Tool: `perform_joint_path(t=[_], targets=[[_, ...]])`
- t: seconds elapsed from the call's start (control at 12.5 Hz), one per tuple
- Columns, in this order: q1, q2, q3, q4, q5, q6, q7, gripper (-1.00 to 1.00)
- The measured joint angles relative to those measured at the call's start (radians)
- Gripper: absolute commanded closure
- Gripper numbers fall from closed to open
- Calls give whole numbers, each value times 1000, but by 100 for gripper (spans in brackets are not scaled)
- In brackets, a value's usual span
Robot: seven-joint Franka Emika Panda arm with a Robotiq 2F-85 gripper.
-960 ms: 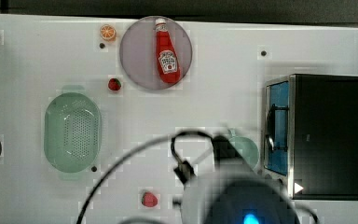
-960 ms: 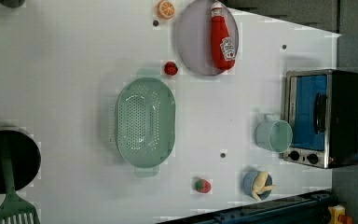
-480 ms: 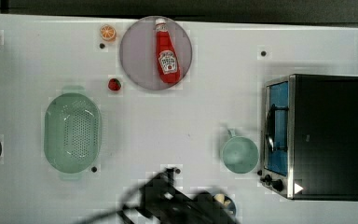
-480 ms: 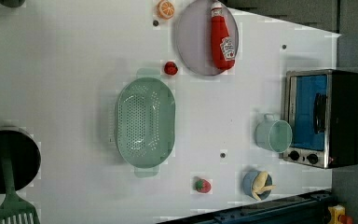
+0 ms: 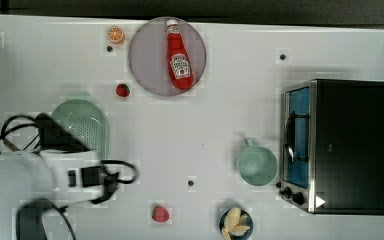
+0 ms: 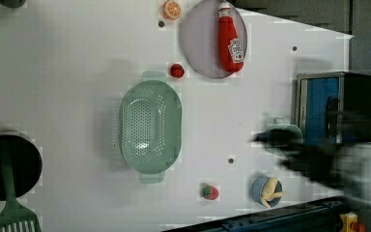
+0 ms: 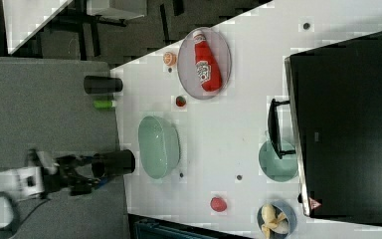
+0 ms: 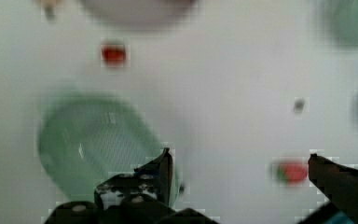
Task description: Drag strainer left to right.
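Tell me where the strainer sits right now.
The strainer lies on the white table, left of centre in the left view, just below the small red strawberry and the grey plate.

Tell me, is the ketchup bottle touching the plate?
Touching. In the top view the ketchup bottle lies flat on the plate, within its rim; the left view shows the same.

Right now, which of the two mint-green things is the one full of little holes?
The strainer, the bigger oval one; the mug by the toaster oven is round and solid.
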Motion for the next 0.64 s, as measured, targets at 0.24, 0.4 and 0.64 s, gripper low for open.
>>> perform_joint_path(t=[0.24, 0.4, 0.64], targets=[[41, 203, 68, -57, 2, 170, 227, -100], [38, 315, 97, -59, -1, 271, 400, -100], [36, 404, 116, -68, -60, 401, 606, -100]])
